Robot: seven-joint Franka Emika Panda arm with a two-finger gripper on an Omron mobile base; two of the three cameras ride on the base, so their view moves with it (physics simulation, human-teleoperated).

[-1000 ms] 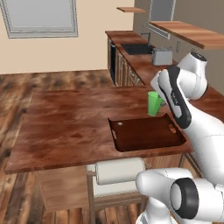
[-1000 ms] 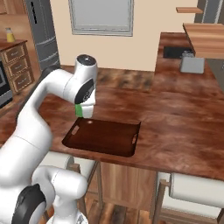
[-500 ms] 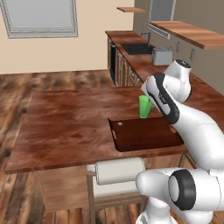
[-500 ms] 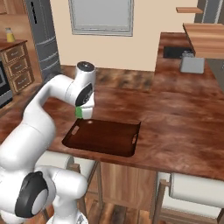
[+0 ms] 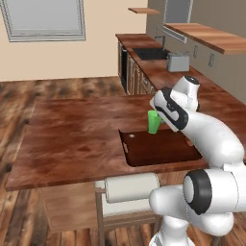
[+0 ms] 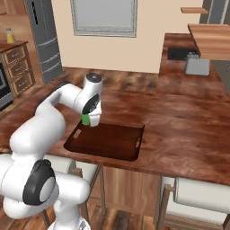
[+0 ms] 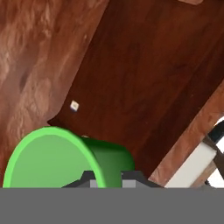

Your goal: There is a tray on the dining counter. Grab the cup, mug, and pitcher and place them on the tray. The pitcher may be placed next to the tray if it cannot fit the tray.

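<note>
My gripper [image 5: 161, 120] is shut on the green cup [image 5: 154, 122], holding it upright just above the far left part of the dark brown tray [image 5: 163, 150]. In the right base view the gripper [image 6: 90, 117] and cup [image 6: 85, 120] hang over the tray [image 6: 108, 143] near its back left corner. In the hand view the cup's rim [image 7: 65, 157] sits between the fingertips [image 7: 131, 179], with the tray floor [image 7: 148, 78] below. The tray lies near the front edge of the dining counter [image 5: 72, 134]. A small yellow pitcher [image 6: 9, 35] stands far off on the left cabinet. The mug is out of view.
A grey toaster [image 5: 178, 61] and a dark sink [image 5: 150, 53] are on the back counter. Padded stools [image 5: 132, 188] stand under the dining counter's front edge. A refrigerator [image 6: 45, 40] rises at the far left.
The arm has carried the cup leftward and slightly lower, staying over the tray's far left part. The gripper has stayed shut on it.
</note>
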